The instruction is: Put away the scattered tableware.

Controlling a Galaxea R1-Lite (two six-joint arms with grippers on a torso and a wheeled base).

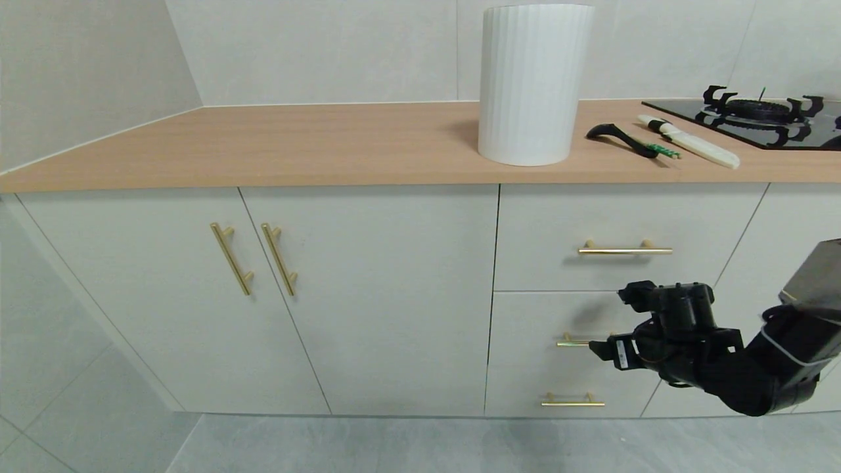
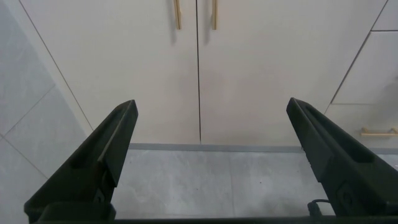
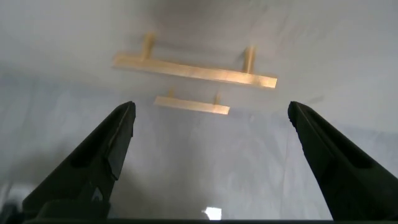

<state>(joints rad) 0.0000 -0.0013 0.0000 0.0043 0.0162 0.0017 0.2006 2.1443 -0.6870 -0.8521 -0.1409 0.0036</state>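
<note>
The jaws of the right gripper (image 3: 211, 112) stand wide apart and released, with nothing between them but air. Just ahead of them in the right wrist view is a brass drawer handle (image 3: 194, 71), with a second handle (image 3: 191, 104) beyond it. In the head view the right gripper (image 1: 614, 322) sits low at the near right, close in front of the middle drawer handle (image 1: 570, 341). It may not be touching it; the angle is too poor to be sure.

The left gripper (image 2: 212, 106) hangs low on the left, jaws also released and empty, facing the cupboard doors (image 2: 199, 68) just above the floor.

The tableware is well away from both, up on the tabletop (image 1: 295, 141) at the far right. A black utensil (image 1: 621, 139) and a white knife (image 1: 690, 141) lie side by side, with a small green piece (image 1: 665, 152) between them. They sit between the tall white ribbed container (image 1: 532, 82) and the hob (image 1: 755, 118).

The step in hand looks like opening a drawer to take these pieces. To do it well, the right gripper should bring the bar squarely between its jaws, midway between the bar's two posts. It should clench firmly before pulling, then draw straight back and level. A grip near one end could slip off the thin bar or skew the drawer.
</note>
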